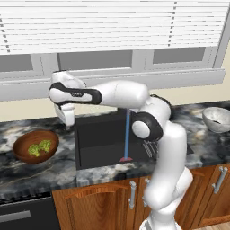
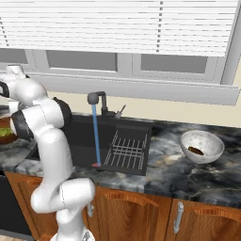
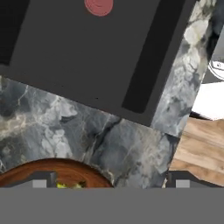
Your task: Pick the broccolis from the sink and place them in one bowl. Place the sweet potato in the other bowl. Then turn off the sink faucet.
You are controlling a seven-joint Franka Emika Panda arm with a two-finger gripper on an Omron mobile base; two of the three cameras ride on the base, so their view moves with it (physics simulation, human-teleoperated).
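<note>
Both broccolis [image 1: 39,148] lie in the wooden bowl [image 1: 22,152] left of the sink [image 1: 103,134], sweet potato [image 2: 196,150] in the speckled bowl [image 2: 203,139] on the right, gripper [image 1: 68,125] hangs released between sink and wooden bowl; left, I judge: shutting the running faucet [image 2: 96,100].

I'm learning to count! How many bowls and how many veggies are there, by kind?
Bowls: 2, the brown wooden bowl and the grey speckled bowl
Broccoli pieces: 2, one and another, both in the wooden bowl
Sweet potatoes: 1, in the grey bowl
Total: 5
</note>
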